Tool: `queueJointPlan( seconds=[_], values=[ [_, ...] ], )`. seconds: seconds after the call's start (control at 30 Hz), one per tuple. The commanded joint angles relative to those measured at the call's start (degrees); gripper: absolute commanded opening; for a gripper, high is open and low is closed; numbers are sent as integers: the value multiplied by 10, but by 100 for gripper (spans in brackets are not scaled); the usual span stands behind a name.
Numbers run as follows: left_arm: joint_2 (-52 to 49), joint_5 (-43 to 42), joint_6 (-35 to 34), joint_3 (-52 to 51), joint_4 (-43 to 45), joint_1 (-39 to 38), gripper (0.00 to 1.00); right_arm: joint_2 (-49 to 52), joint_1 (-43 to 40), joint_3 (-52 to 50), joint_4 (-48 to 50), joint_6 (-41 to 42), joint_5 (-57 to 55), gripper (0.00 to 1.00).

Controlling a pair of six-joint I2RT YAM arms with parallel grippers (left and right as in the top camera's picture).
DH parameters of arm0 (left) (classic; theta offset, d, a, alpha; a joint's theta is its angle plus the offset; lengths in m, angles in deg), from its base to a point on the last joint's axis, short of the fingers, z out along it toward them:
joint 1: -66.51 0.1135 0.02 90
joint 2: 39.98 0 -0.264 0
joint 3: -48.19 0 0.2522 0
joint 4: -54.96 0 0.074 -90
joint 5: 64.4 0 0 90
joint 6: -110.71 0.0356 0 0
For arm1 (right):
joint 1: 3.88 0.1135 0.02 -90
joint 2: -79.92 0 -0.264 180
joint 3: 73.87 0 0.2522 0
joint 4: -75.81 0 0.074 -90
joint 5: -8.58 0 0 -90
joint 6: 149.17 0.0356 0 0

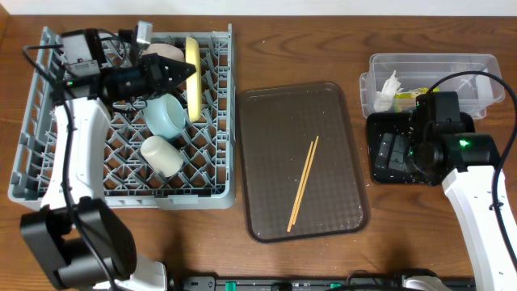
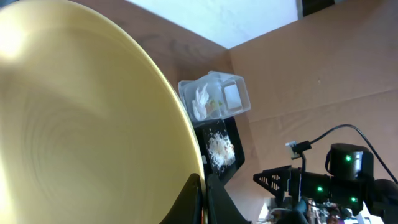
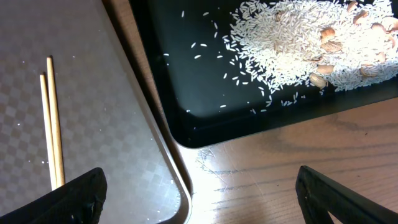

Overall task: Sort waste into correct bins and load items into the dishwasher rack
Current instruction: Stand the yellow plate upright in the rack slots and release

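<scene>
One grey dishwasher rack [image 1: 121, 196] at nine o'clock on the tabletop [image 1: 323, 40] holds four dishes: one yellow plate [image 1: 192, 73], one light-blue bowl [image 1: 167, 115], one white bowl [image 1: 166, 52] and one small pale cup [image 1: 159, 153].

One brown tray [image 1: 266, 162] at centre carries two wooden chopsticks [image 1: 303, 184].

At three o'clock are two bins:
- one clear tub [image 1: 428, 58], with one white tissue [image 1: 390, 87] and one snack wrapper [image 1: 409, 94];
- one black tray [image 1: 380, 162], with one heap of rice scraps [image 3: 292, 43].

There are two robot arms, the left arm [image 1: 77, 145] and the right arm [image 1: 485, 202].

left gripper [image 1: 182, 73] — pinched tight | right gripper [image 3: 200, 194] — jaws wide
</scene>
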Motion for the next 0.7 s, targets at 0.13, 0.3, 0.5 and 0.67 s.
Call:
queueJointPlan(
  seconds=[0.13, 0.3, 0.5, 0.67],
  values=[
    [-48, 68, 3, -4, 7, 0, 36, -6, -8, 11, 0, 8, -4, 95],
    [-44, 70, 3, -2, 50, 0, 73, -6, -8, 11, -1, 8, -4, 95],
    [0, 70, 1, 2, 52, 0, 83, -6, -8, 11, -2, 8, -4, 95],
    [73, 119, 4, 2, 26, -23, 84, -6, -8, 11, -2, 8, -4, 96]
  ],
)
